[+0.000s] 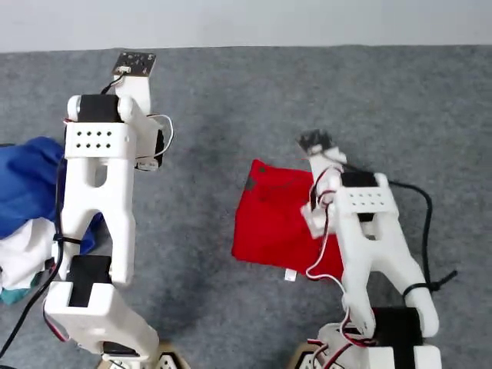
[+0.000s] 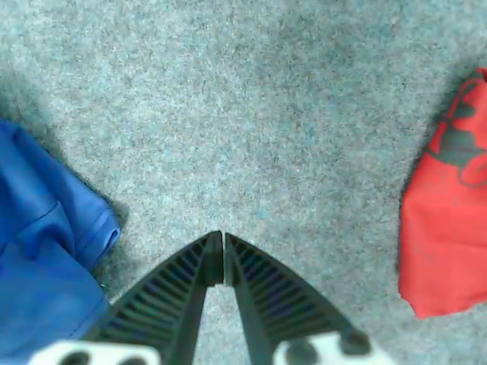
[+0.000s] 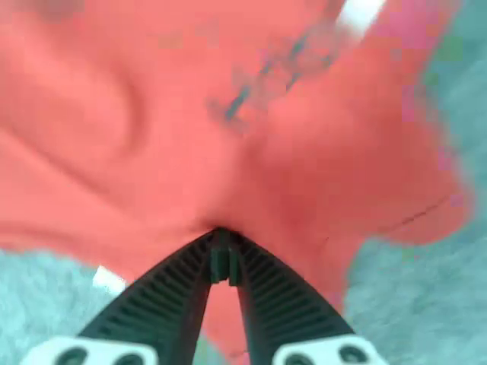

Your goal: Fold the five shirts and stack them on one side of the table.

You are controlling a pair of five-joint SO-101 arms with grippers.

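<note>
Your right fingers [image 3: 179, 293] were pinched shut on the red fabric shirt [image 1: 273, 223] lying mid-desk. Your left fingers [image 2: 175, 289] were closed and empty above the grey felt desk [image 1: 231, 100]. Dragging by that thin pinch could undo the fold or let the cloth slip.

High view: red shirt [image 1: 265, 219], one side hidden under right arm [image 1: 369, 231]. Shirt pile [image 1: 27, 223] cut off at frame edge, partly behind left arm [image 1: 96, 207]; count indeterminate. Right wrist view: shirt print blurred. Left wrist view: blue shirt [image 2: 38, 266] cut off at edge.
</note>
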